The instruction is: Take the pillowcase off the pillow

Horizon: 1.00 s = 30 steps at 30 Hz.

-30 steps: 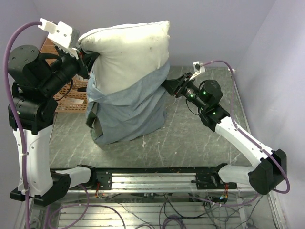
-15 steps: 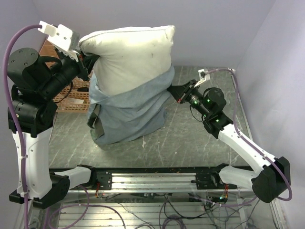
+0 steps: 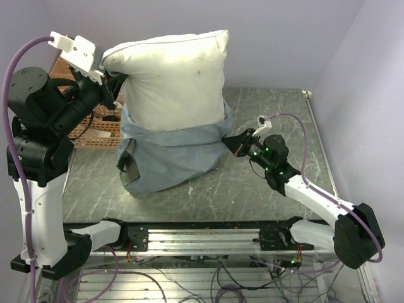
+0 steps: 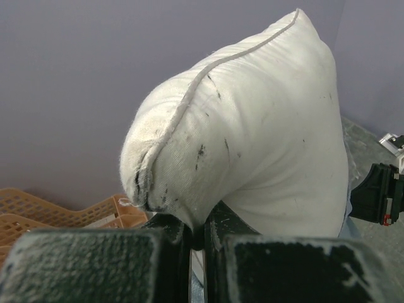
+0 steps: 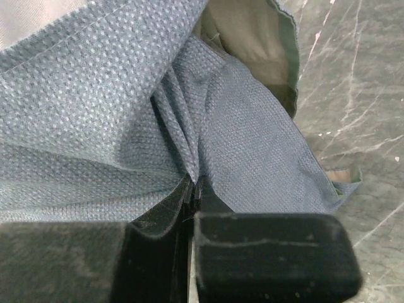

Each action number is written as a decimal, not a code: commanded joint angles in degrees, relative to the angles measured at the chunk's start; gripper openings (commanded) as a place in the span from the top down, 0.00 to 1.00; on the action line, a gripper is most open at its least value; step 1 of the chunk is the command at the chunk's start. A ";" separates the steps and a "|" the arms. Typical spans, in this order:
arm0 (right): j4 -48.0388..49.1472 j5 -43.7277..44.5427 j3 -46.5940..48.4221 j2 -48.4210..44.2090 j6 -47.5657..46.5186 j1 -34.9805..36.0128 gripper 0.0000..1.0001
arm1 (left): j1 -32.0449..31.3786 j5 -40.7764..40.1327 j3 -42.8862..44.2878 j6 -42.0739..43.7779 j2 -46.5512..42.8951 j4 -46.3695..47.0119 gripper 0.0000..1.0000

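at table centre: pillow (image 3: 173, 79), upright, its top corner pinched tight in left claw (image 4: 201, 228) and held high. pillowcase (image 3: 169, 156), bunched round the pillow's lower part, base resting on table (image 3: 271, 189); one fold clamped in right claw (image 5: 192, 189). change over the last second: right claw dropped lower and came nearer the arm bases, dragging the cloth rim down the pillow's right side; more off-white showed. judged meaning: cover over half stripped, lower end remained inside. crate (image 3: 95, 126), orange, stood behind left arm.
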 commanded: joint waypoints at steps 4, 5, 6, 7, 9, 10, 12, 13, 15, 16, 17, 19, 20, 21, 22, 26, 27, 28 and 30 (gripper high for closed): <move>-0.99 5.28 -3.35 1.78 3.36 -0.55 1.00 | 0.05 -4.60 1.54 1.03 -2.01 10.08 0.93; -0.87 6.51 -4.62 2.70 3.91 -0.55 1.00 | 0.05 -5.39 1.38 1.03 -2.21 11.02 0.93; -0.30 7.92 -6.50 3.66 4.51 -0.60 1.00 | 0.05 -6.41 1.02 1.04 -2.47 12.54 0.93; 0.11 9.19 -8.26 4.66 4.89 -0.59 1.00 | 0.05 -7.61 0.63 0.99 -2.65 13.83 0.93; 3.17 10.96 -11.80 8.21 6.25 -0.61 1.00 | 0.05 -9.78 0.18 0.88 -2.74 16.43 0.93; 3.99 11.79 -13.13 10.04 6.29 -0.59 1.00 | 0.05 -10.83 0.23 0.74 -2.72 18.00 0.93; 3.92 14.67 -14.16 14.13 5.57 0.80 1.00 | 0.05 -12.55 0.38 -0.03 -2.70 21.38 0.93; 3.38 16.18 -14.03 16.29 5.05 2.22 1.00 | 0.05 -13.16 0.08 -0.53 -2.88 23.63 0.93; 0.66 19.59 -12.32 20.01 3.42 5.95 1.00 | 0.05 -14.05 -0.84 -1.46 -3.28 27.88 0.93; -1.29 21.62 -11.00 21.71 2.90 7.90 1.00 | 0.05 -14.17 -0.47 -2.05 -3.09 29.21 0.93; -2.49 23.11 -9.98 23.04 2.57 9.82 1.00 | 0.05 -14.10 0.35 -2.67 -2.70 29.54 0.93; -3.77 24.41 -8.55 24.74 2.89 11.81 1.00 | 0.06 -13.28 3.11 -3.19 -1.30 27.97 0.93; -4.15 24.72 -8.12 24.82 3.05 11.92 1.00 | 0.05 -12.94 4.09 -3.53 -0.72 27.10 0.93; -5.25 25.03 -7.46 24.32 2.74 11.90 0.92 | 0.06 -12.62 4.57 -3.68 -0.47 26.67 0.93; -6.84 25.24 -5.93 23.33 1.93 11.91 0.79 | 0.07 -12.23 4.64 -3.75 -0.44 26.48 0.93; -14.47 26.34 2.45 7.59 -6.76 12.04 0.42 | 0.06 -9.46 5.50 -4.80 -0.26 22.56 0.93; -14.50 25.94 4.70 3.11 -9.29 12.05 0.34 | 0.05 -8.35 5.37 -5.18 -0.38 21.35 0.93; -14.11 24.50 7.65 -0.59 -12.25 12.09 0.28 | 0.05 -7.12 4.78 -5.83 -0.58 20.47 0.93; -14.72 19.39 15.33 -4.73 -17.79 12.12 0.16 | 0.05 -5.19 2.27 -7.00 -1.36 19.61 0.93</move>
